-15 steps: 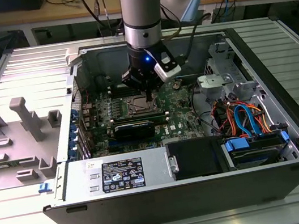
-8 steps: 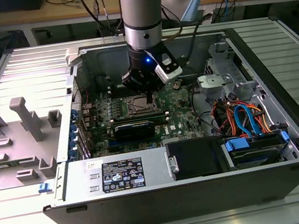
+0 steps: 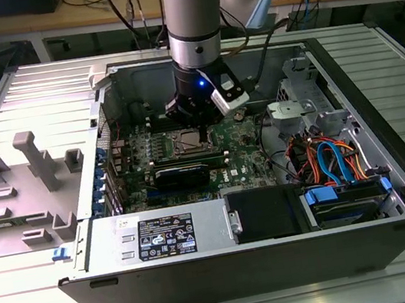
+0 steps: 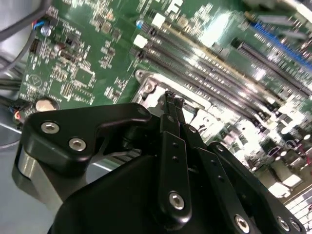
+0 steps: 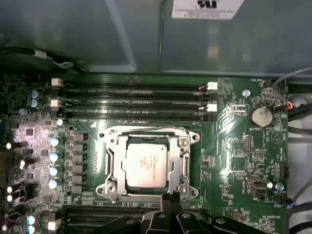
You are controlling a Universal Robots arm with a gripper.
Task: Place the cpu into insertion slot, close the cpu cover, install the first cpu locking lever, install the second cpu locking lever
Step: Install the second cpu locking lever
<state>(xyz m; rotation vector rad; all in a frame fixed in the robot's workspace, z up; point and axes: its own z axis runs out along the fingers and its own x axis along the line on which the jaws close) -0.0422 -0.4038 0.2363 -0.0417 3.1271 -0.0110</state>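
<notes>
Though framed, cpu [image 5: 147, 165] square, dull-silver

Dull silver-grey cpu [image 5: 146, 165] sits ringed by the bright silver cpu cover [image 5: 181, 161] on a green motherboard [image 5: 234, 146], black end effector [image 5: 170, 197] beside it

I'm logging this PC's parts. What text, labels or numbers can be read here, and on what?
White label on the power supply, exterior view: print too small to read.
White label on the case wall, first wrist view: too small to read.
cpu top: faint markings, unreadable.
Motherboard lettering by the coin cell: too small to read.
Nothing can be quoted.
</notes>
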